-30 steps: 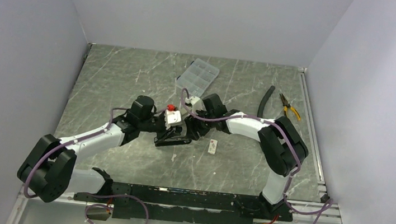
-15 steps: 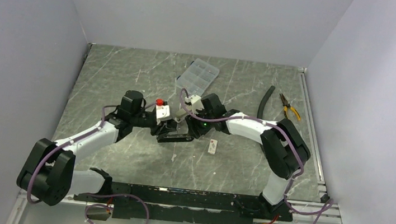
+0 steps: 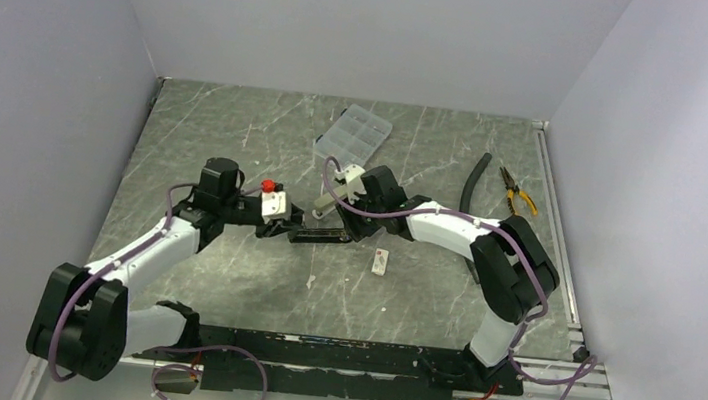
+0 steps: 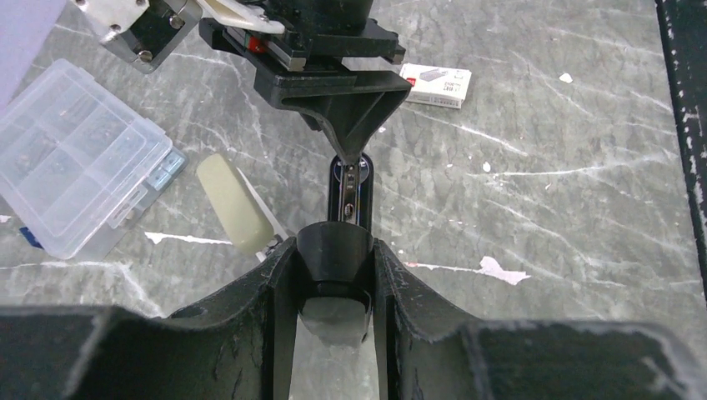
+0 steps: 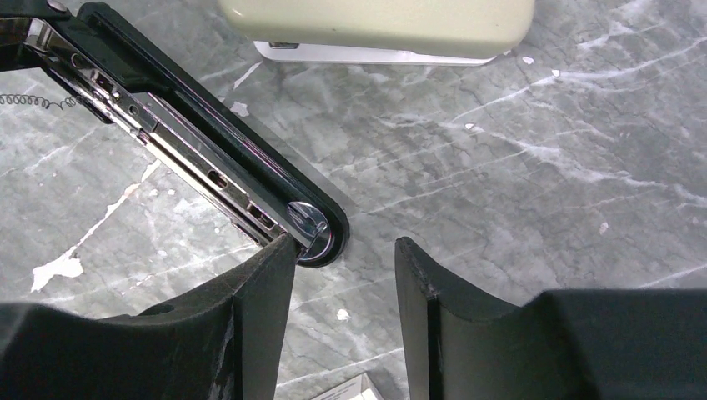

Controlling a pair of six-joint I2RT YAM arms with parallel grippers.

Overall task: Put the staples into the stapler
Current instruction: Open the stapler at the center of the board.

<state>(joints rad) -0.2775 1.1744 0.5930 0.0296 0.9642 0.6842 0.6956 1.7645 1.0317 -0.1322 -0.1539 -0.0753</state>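
Status: preparation under way, loading not begun.

The stapler (image 4: 350, 190) is being opened out on the table. Its black cover is held up by the left gripper and its magazine rail (image 5: 179, 158) is exposed. No strip is evident in the rail, though the overhead view is too coarse to confirm this.

The staples themselves are not seen. The staple box (image 4: 435, 84) lies on the table beyond the stapler's far tip, slightly to its right and clear of both arms. The clear compartment case (image 4: 71, 158) lies left of the stapler (no part in this task).

The left gripper (image 4: 333, 254) is clamped on the free end of the stapler's raised cover. The right gripper (image 5: 344, 250) stands at the stapler's front tip with its jaws apart. One finger (image 5: 265, 275) touches the tip and nothing sits between them.

Outstanding: finish opening the stapler, fetch a strip from the box, seat it in the rail, close the cover.

Change against a second ago: the left arm has drawn back leftward, swinging the stapler's cover open. The stapler now lies straight between the two grippers. The staple box has not moved.
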